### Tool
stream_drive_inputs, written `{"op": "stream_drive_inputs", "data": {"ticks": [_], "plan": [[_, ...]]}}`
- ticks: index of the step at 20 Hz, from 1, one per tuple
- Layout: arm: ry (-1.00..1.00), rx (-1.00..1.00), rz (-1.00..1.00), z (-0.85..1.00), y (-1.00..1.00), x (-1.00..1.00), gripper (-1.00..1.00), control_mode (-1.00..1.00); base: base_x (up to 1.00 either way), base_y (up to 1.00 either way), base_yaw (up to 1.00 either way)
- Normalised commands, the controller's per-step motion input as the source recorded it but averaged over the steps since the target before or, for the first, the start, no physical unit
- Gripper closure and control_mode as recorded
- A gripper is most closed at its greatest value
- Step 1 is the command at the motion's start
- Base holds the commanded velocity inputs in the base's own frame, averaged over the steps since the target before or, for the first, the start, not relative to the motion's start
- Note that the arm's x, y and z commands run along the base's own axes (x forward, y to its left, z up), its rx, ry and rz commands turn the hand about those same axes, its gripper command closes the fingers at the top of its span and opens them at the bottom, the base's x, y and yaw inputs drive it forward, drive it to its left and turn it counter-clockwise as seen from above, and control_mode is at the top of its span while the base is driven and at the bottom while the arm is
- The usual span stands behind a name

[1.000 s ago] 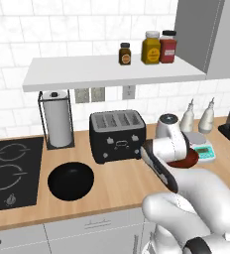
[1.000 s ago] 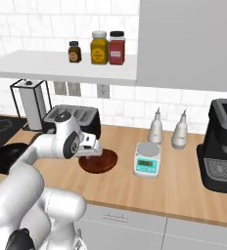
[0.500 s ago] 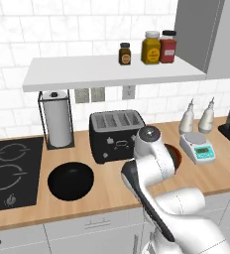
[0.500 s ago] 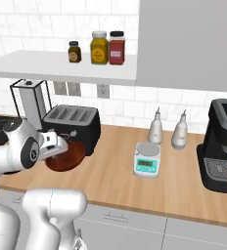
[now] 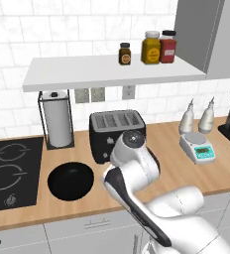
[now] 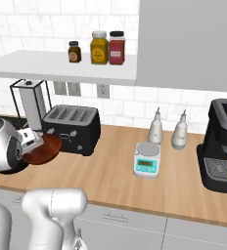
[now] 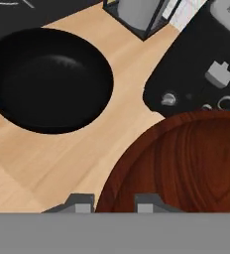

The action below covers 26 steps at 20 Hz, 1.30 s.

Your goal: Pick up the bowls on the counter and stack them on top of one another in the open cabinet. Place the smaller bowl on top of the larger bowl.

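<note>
gripper (image 7: 108, 202) is clamped on the rim of the smaller bowl (image 6: 42, 149), holding it up off the counter (image 5: 176, 166) in front of the toaster (image 6: 72, 128), larger bowl (image 5: 70, 180) sitting just beside it

We see a tabletop (image 5: 176, 163) of light wood with fine visible grain and a matt look. Just beside the toaster (image 5: 116, 133), whose casing is black and smooth with a faint sheen, the smaller bowl (image 7: 186, 163) shows polished reddish-brown wood with dark streaks. The larger bowl (image 7: 47, 79), further from the toaster, is glossy black with a soft highlight inside. Above the toaster, the open cabinet (image 5: 112, 74) is flat matt white.
</note>
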Motion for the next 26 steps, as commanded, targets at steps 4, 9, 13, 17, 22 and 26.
{"op": "stream_drive_inputs", "data": {"ticks": [4,9,13,17,22,26], "plan": [[0.22,-0.11,0.15,0.39,1.00,0.22,1.00,-1.00,0.00,0.00,0.00],[0.04,-0.05,0.15,-0.13,1.00,0.02,1.00,-1.00,0.00,0.00,0.00],[0.00,-0.07,0.13,-0.53,0.89,0.00,1.00,-1.00,0.00,0.00,0.00],[0.00,-0.03,0.05,-0.82,0.55,0.00,1.00,-1.00,0.00,0.00,0.00],[-0.01,0.00,0.00,-0.34,0.28,0.21,1.00,-1.00,0.00,0.00,0.00],[0.00,0.00,0.00,-0.23,0.27,0.39,1.00,-1.00,0.00,0.00,0.00]]}}
